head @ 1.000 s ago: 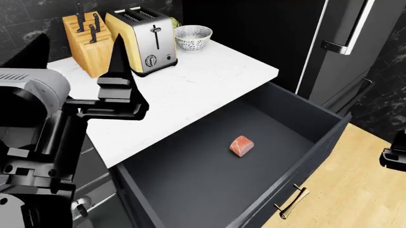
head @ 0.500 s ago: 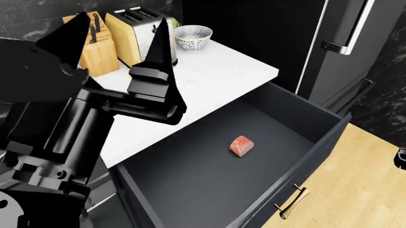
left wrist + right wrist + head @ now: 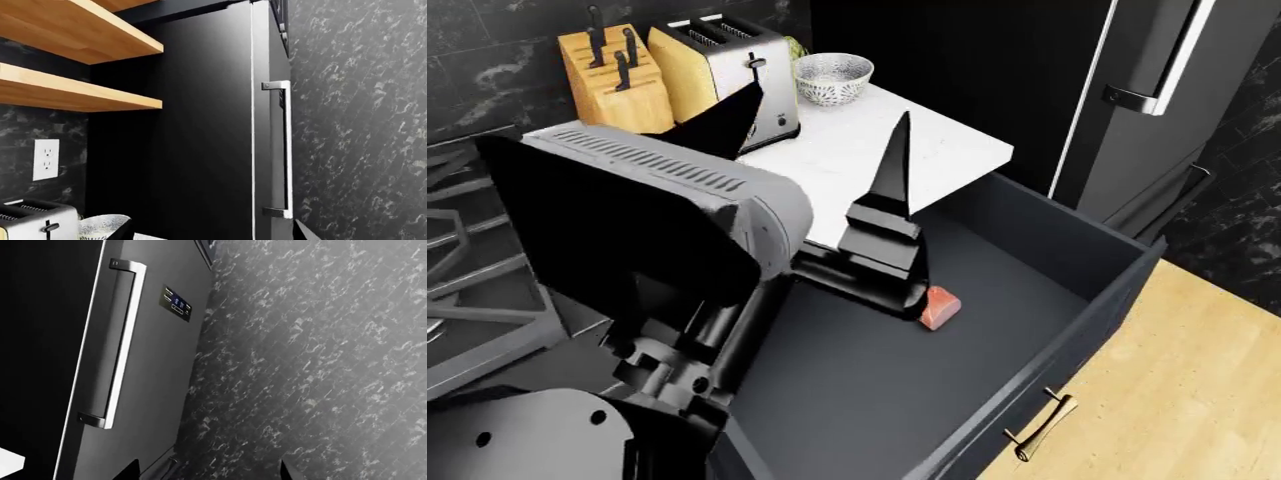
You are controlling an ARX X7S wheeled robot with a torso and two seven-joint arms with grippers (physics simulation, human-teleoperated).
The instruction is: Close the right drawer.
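The left arm has swung rightward since the earlier head view, from beside the knife block to out over the drawer, and now fills the near left of the frame. The left pincer (image 3: 821, 165) stands spread, one dark fingertip against the toaster and the other finger (image 3: 894, 165) rising above the drawer's left inner part, with a clear gap of white tabletop between them.

At far left on the tabletop (image 3: 961, 150) the wooden knife block (image 3: 614, 85) stands beside the toaster (image 3: 714, 60), and a patterned bowl (image 3: 833, 76) sits just right of that. The left wrist view shows wooden shelves (image 3: 80, 95), a wall outlet (image 3: 45, 159), the toaster top and the bowl rim at its lower edge.

The right drawer (image 3: 1068, 300) is pulled well out below the tabletop's near right edge, its dark interior open to view. A small reddish block (image 3: 940, 306) lies on the drawer floor, partly hidden by the pincer's body. The brass bar handle (image 3: 1038, 426) sits on the front panel, at the near right, above the wooden floor (image 3: 1188, 400).

Right of the drawer stands the tall dark refrigerator (image 3: 1174, 130) with its long steel handle (image 3: 120, 345), next to a marbled dark wall (image 3: 320, 365).

The right pincer (image 3: 207, 471) shows only as two dark tips in its own wrist view; they stand apart.
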